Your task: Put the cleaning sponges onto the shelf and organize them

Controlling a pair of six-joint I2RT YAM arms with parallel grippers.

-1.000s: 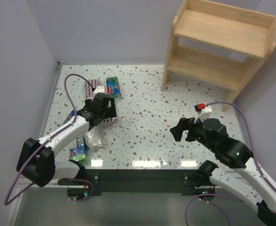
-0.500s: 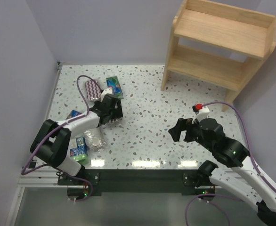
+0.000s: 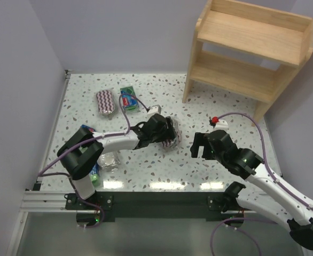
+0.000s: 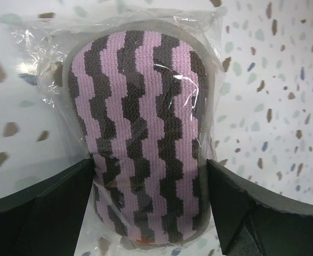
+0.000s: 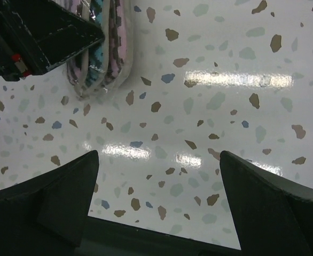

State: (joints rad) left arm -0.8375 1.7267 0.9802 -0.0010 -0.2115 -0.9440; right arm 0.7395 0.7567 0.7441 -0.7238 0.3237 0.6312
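Observation:
My left gripper is shut on an oval maroon-and-white striped sponge pack and holds it at the middle of the table. In the left wrist view the pack sits between both fingers. My right gripper is open and empty, just right of that pack. Its wrist view shows the held pack edge-on at the upper left. The wooden shelf stands at the far right with both tiers bare. Another striped pack and a green pack lie at the far left.
A wrapped pack and a green pack lie near the left front edge. Another blue-green pack shows partly behind the left arm. Walls close in the left and back sides. Purple cables loop over both arms.
My left gripper has carried the striped pack from the left pile rightward to the table's middle. My right gripper has come down a little.

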